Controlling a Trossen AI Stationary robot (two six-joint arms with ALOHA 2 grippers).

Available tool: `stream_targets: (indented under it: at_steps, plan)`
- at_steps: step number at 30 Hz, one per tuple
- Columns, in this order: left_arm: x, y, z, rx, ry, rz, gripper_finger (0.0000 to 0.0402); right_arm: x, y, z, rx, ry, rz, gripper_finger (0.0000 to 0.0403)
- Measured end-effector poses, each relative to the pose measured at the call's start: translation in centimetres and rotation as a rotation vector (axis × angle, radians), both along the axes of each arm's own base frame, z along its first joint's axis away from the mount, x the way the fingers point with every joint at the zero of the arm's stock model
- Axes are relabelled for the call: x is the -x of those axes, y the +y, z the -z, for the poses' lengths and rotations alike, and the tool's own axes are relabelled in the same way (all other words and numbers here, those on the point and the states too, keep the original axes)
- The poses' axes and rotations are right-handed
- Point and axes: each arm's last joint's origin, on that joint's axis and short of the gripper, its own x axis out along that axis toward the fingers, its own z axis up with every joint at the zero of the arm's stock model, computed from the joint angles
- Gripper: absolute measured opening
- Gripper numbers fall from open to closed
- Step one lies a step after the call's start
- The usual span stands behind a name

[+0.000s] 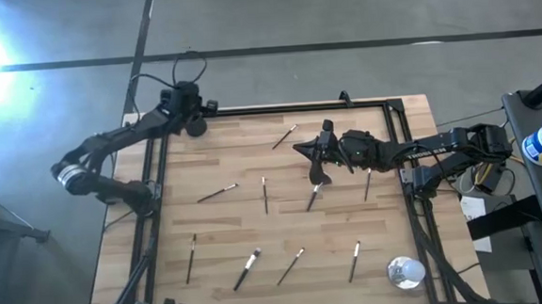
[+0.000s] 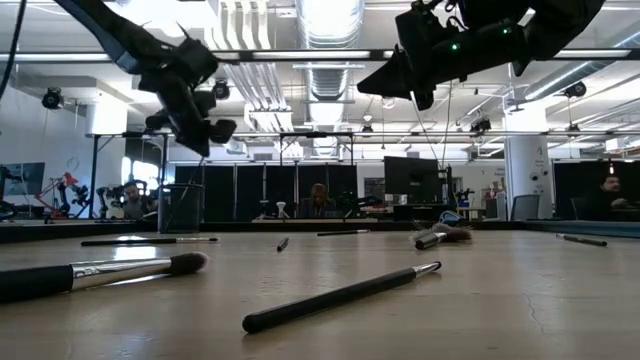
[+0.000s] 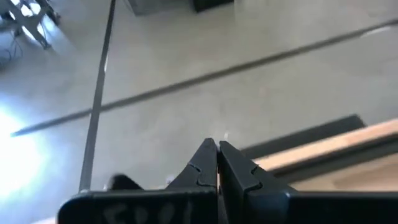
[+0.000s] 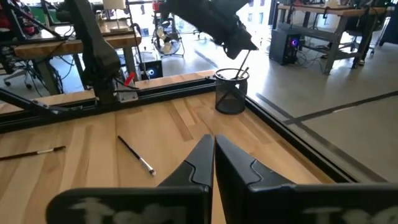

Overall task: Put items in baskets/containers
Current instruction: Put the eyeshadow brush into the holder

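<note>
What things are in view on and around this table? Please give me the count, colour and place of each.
slim makeup brushes: nine, dark handles, some with pale ends, scattered flat over the table
black mesh cylindrical cup: one, black, at the table corner on the left arm's side, brush handles standing inside
shiny silver round object: one, silver, at a table corner on the right arm's side
light wooden table: one, pale wood, black frame
left hand: shut, above the cup
right hand: shut, nothing visible in it, above the middle of the table
</note>
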Motion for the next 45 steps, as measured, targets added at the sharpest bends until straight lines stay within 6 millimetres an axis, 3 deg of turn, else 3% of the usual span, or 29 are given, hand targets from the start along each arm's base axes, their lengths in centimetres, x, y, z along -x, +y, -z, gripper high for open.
stream_targets:
  at_steps: [7, 15, 22, 26, 30, 35, 40, 45]
  plan:
    - [0.5, -0.4, 2.2, 0.110, 0.014, -0.051, 0.0008, 0.0, 0.0, 0.0, 0.007, 0.004, -0.002, 0.0008]
    - [1.3, -1.3, 2.4, 0.176, 0.050, -0.068, 0.0046, 0.0, 0.0, 0.0, 0.014, 0.008, -0.003, 0.0008]
    - [2.2, -2.7, -0.1, 0.104, 0.043, -0.016, 0.0065, 0.1, 0.0, 0.2, 0.038, 0.037, -0.023, 0.0008]
    - [2.6, -4.6, -2.1, 0.106, -0.052, 0.135, 0.0061, 0.4, 0.1, 1.0, 0.044, 0.093, -0.076, 0.0008]
    - [1.5, -7.3, -3.4, 0.130, -0.166, 0.409, 0.0040, 1.2, -0.1, 2.8, 0.036, 0.031, -0.200, 0.0008]
    - [-1.3, -11.0, -2.9, 0.178, -0.154, 0.640, 0.0005, 2.9, -0.4, 4.2, 0.051, -0.089, -0.261, 0.0008]
    - [-4.4, -14.0, -0.9, 0.285, -0.096, 0.781, 0.0001, 4.1, -0.4, 5.0, 0.054, -0.097, -0.249, 0.0008]
    - [-6.3, -15.9, 1.6, 0.440, -0.045, 0.802, 0.0001, 4.6, -0.3, 5.4, 0.048, -0.089, -0.249, 0.0008]
